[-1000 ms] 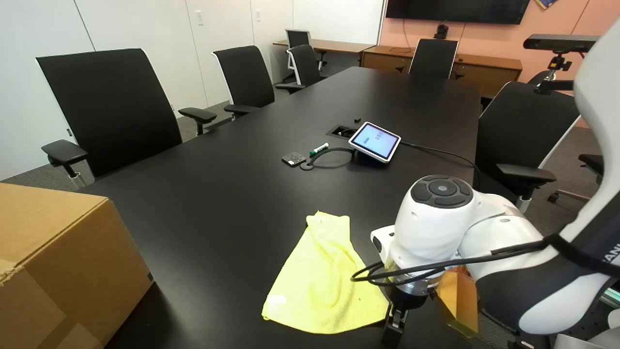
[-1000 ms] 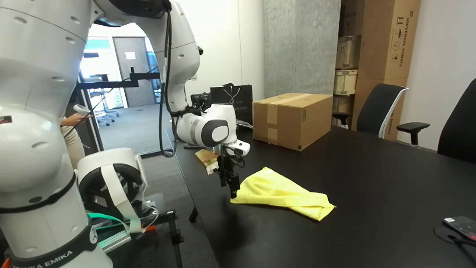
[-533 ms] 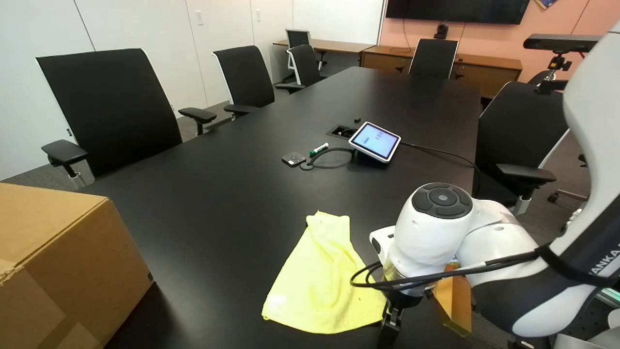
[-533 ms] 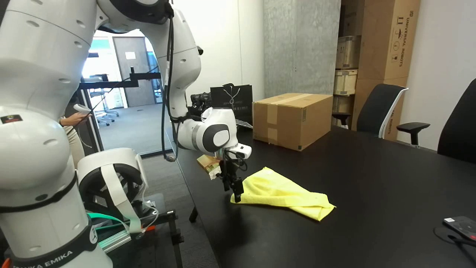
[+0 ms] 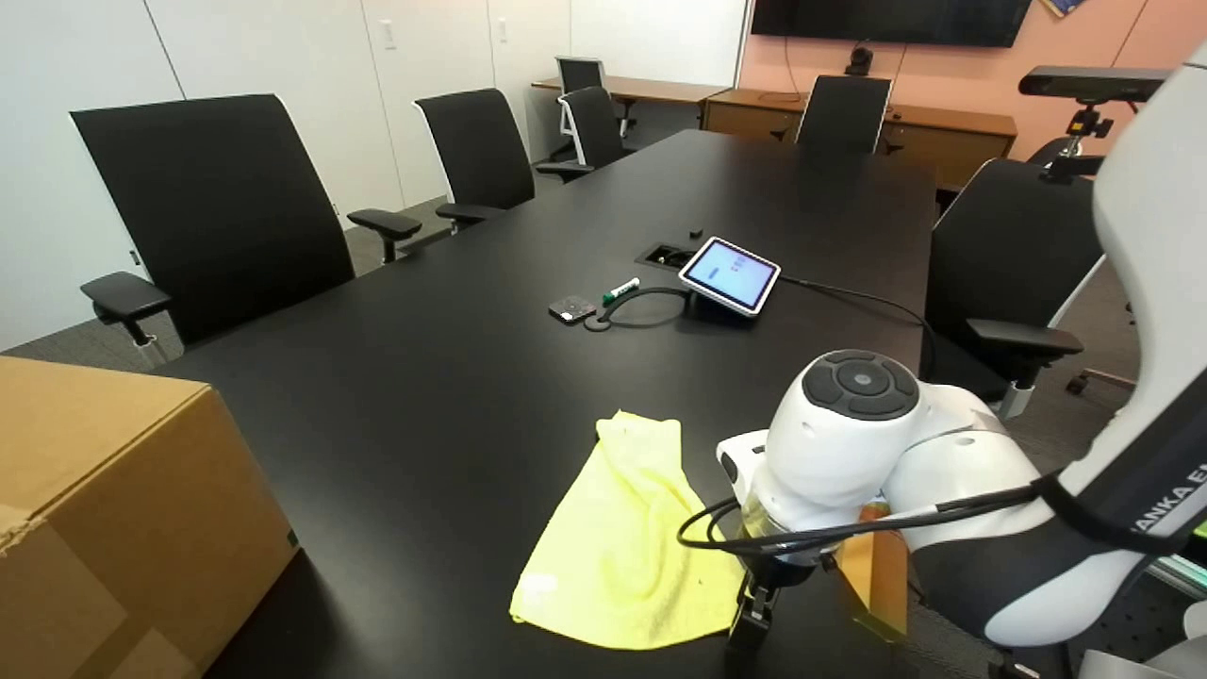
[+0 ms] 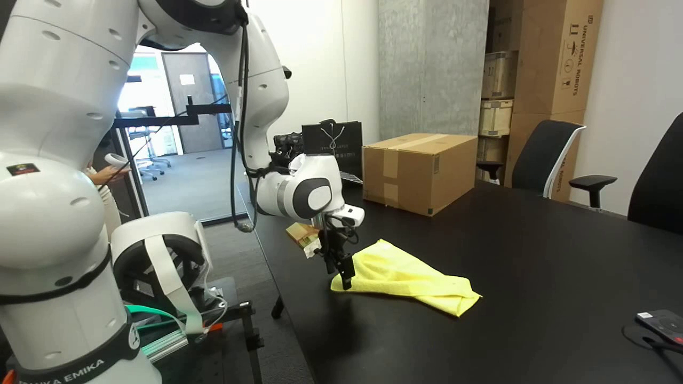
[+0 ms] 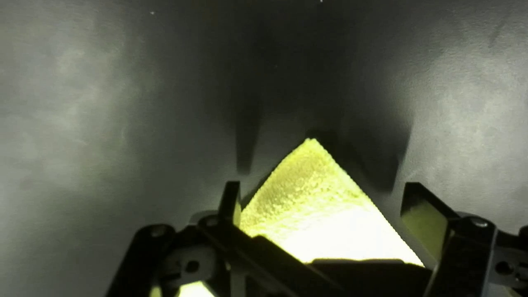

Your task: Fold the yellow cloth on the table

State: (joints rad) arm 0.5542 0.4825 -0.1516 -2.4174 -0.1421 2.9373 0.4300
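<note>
Gripper point(image 7: 324, 202) spread wide, cloth point(image 7: 326, 218) showing between its fingers point(image 7: 427, 227); lower fully (thin stuff, probably) before pinching the corner point(image 7: 309, 165).

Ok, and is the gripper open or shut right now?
The gripper is open: in the wrist view its fingers stand wide apart, with the yellow cloth showing between them.

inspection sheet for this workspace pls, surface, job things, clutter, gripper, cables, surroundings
Surface: table, black, with glare in the wrist view.
Job's things: cloth, yellow, wrinkled, lying on the table.
Clutter: box, tablet and marker, all on the table.
Grippers: one gripper, open, a cloth corner showing between its jaws, not gripped.
Cables: arm cables looping near the gripper; tablet cable running to the table's edge.
Surroundings: chairs, wall screen, partly hidden person.
</note>
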